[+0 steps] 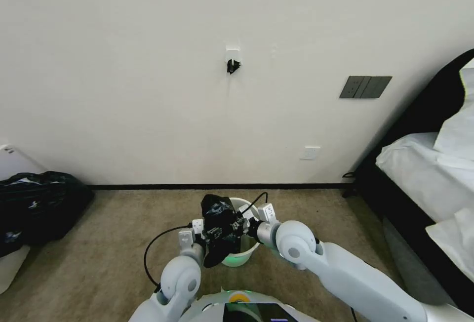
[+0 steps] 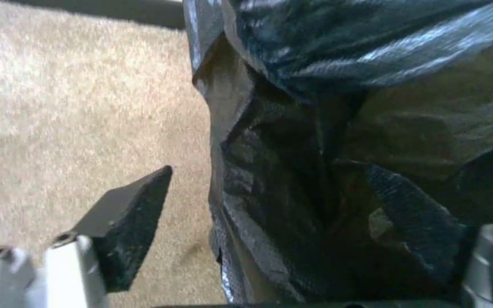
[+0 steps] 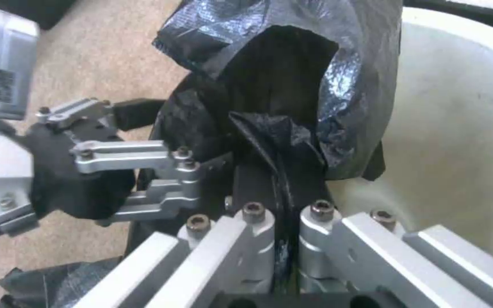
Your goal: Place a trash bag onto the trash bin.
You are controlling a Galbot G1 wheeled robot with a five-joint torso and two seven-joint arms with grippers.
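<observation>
Right gripper (image 3: pixel 285 239): clamped tight on a fold of the trash bag (image 1: pixel 219 228), holding one side.
Left gripper (image 2: pixel 269 214): fingers spread wide, one inside the bag mouth, likely opening it.
Trash bin (image 1: pixel 247 255): on carpet, directly beneath the bag.

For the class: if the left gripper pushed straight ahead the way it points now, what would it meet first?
Most likely the trash bag, whose black film hangs right in front of the open left gripper and drapes over one finger. Beyond the film, depth is unclear.

My right gripper holds the glossy black trash bag (image 1: pixel 219 228) crumpled over the near rim of the cream trash bin (image 1: pixel 245 257), upright on carpet.
</observation>
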